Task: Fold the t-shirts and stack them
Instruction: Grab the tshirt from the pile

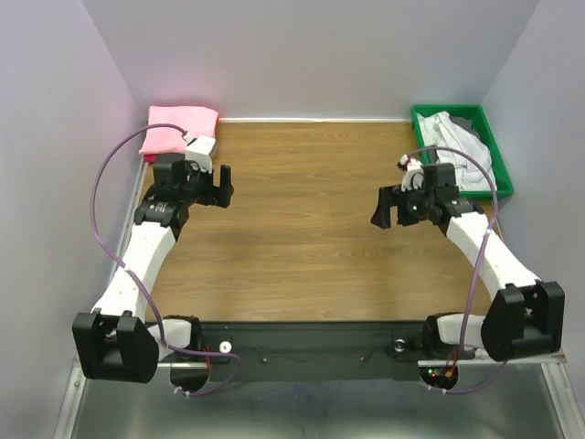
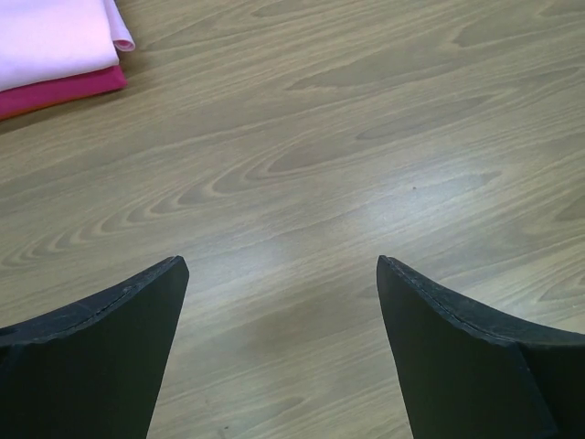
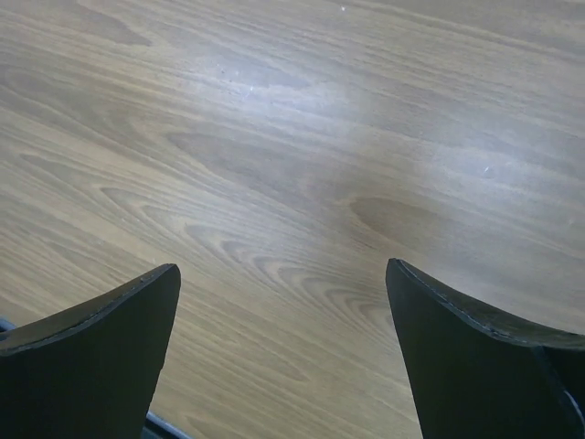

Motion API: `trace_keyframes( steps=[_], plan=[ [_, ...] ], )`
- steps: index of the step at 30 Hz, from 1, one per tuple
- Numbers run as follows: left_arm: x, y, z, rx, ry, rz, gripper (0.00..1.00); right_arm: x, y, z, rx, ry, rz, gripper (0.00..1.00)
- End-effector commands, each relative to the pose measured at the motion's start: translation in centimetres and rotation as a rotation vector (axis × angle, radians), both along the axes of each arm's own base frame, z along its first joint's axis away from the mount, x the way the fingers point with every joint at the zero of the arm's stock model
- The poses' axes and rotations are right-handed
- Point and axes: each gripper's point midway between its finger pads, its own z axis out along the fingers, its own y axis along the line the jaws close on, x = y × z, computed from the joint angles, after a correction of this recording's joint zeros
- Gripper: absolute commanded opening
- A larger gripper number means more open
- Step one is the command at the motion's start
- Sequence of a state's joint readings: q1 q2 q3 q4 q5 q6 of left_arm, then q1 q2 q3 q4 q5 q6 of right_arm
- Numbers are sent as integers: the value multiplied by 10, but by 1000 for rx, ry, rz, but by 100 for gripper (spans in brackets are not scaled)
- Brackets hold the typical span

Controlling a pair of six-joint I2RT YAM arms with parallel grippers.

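Hovering over the wooden table (image 1: 302, 238), your left pincer (image 1: 223, 186) has its fingers wide apart, with the folded pink cotton t-shirts (image 1: 178, 128) stacked behind it to its left. Your right pincer (image 1: 383, 208) gapes likewise. Crumpled white t-shirts (image 1: 457, 146) lie in the green plastic bin (image 1: 420, 115) beyond it, rightward.

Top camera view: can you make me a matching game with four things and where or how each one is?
Things:
1. pink folded shirts
2. green bin
3. white shirt
4. left gripper

Place or state:
A. far right corner
B. open, above the wood
C. far left corner
D. crumpled in the bin

Pairs: 1-C, 2-A, 3-D, 4-B
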State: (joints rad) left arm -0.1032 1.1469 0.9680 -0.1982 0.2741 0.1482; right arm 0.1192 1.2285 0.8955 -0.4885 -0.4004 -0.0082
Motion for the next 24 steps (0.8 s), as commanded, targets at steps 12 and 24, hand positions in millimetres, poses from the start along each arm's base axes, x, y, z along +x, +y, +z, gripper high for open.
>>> trace_keyframes(
  steps=[12, 24],
  plan=[
    [38, -15, 50, -39, -66, -56, 96, 150, -110, 89, -72, -82, -149, 100],
    [48, -21, 56, -60, -50, -79, 96, 252, -264, 43, -293, -86, -419, 100]
  ],
)
